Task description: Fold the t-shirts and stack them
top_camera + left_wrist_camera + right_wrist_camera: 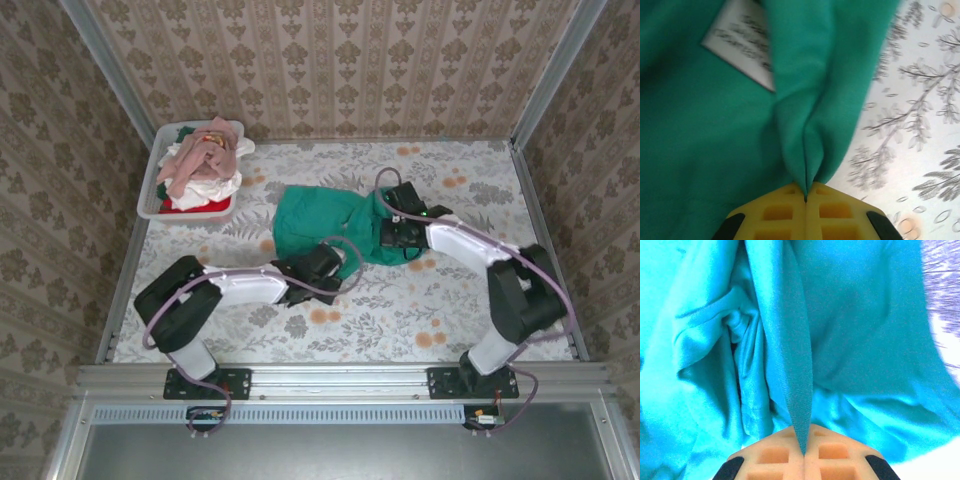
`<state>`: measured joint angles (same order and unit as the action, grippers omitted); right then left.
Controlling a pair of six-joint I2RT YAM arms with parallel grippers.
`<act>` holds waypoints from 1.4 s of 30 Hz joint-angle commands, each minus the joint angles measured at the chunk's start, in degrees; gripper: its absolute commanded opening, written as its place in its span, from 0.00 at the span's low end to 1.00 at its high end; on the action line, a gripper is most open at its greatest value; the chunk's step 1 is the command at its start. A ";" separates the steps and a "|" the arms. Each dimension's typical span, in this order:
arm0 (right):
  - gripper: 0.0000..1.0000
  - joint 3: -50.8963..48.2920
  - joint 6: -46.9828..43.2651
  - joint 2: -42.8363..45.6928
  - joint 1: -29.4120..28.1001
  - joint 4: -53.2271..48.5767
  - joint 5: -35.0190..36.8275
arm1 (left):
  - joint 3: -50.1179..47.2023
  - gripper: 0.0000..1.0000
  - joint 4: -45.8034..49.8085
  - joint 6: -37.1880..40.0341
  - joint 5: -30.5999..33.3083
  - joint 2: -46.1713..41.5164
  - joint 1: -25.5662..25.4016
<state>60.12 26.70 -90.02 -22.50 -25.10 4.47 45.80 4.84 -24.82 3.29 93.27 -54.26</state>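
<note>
Top external view shows the teal t-shirt (318, 222) crumpled on the table (470, 300), its near edge partly covered by the left gripper. The left gripper (805, 196) and right gripper (804, 451) each pinch a fold of it, jaws closed; the print on its white tag (742, 42) is blurred.

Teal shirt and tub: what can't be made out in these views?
- Tag wording: left wrist view, blurred; a fold of the shirt covers its right edge.
- Shirt's sleeves: top view, crumpled cloth and the arms hide them.
- Tub pile: top view, too small and heaped to count shirts.
</note>
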 commanded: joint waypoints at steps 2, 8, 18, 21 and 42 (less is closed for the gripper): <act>0.00 -3.75 -1.69 12.91 1.06 -7.67 4.77 | -3.88 0.00 2.73 -0.36 1.35 -11.47 5.96; 0.00 -2.80 -3.27 27.33 6.48 -15.79 8.83 | -3.19 0.00 13.13 0.87 6.22 -31.01 18.22; 0.00 31.33 -1.93 4.97 16.15 -14.11 4.63 | 33.11 0.00 13.86 10.67 -4.12 -13.61 41.86; 0.00 44.40 -1.76 -2.10 12.65 -16.25 5.67 | 53.27 0.00 18.17 12.59 -8.74 -2.18 43.54; 0.00 86.73 -13.00 -9.40 11.37 -29.35 20.28 | 74.48 0.00 11.81 15.15 -20.38 0.86 45.08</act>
<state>153.25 16.16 -105.16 -11.92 -52.51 21.71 132.53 25.36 -10.44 -14.37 103.09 -10.07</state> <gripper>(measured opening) 0.061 0.052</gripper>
